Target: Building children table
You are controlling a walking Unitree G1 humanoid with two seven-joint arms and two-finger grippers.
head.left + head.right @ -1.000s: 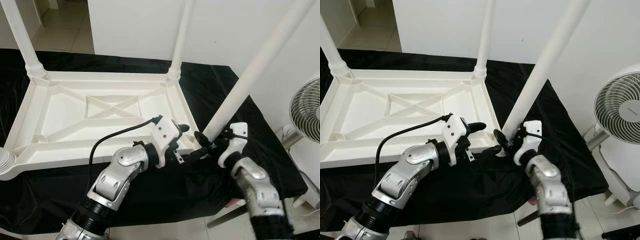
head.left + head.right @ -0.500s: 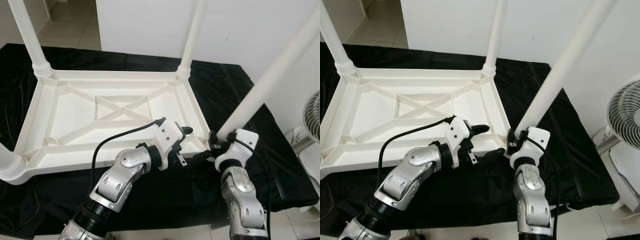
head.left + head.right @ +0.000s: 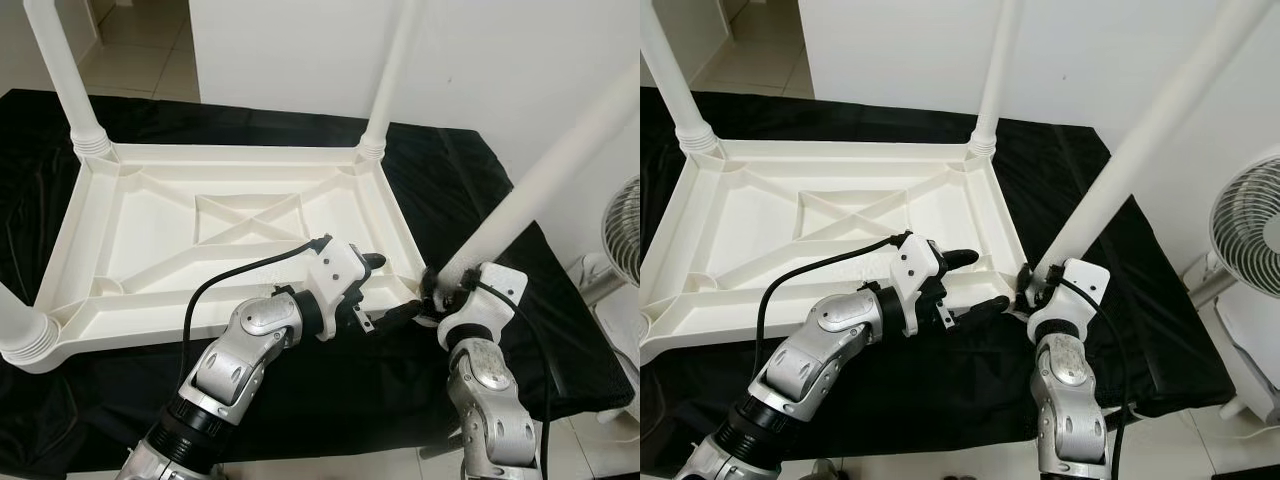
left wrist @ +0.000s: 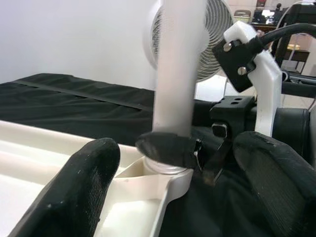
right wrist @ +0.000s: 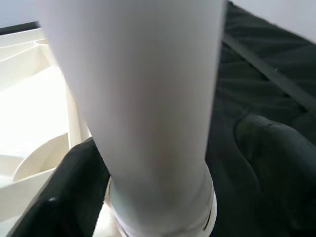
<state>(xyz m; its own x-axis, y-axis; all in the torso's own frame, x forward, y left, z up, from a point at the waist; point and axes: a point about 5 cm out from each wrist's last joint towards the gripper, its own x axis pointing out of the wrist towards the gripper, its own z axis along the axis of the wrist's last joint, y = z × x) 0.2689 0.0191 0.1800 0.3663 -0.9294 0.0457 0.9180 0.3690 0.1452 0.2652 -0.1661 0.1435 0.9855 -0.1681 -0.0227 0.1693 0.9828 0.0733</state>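
Right gripper [image 3: 1038, 283], open around the fourth leg [image 3: 1140, 140], has turned around it at the tabletop [image 3: 150, 240]'s 4-o'clock socket; left gripper [image 3: 975, 283] waits spread.

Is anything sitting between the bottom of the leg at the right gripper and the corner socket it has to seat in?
Nothing visible is. The right gripper is open around the white leg low down, and the left wrist view shows its foot already at the corner socket of the upturned table. The left gripper is open beside it, not in between.
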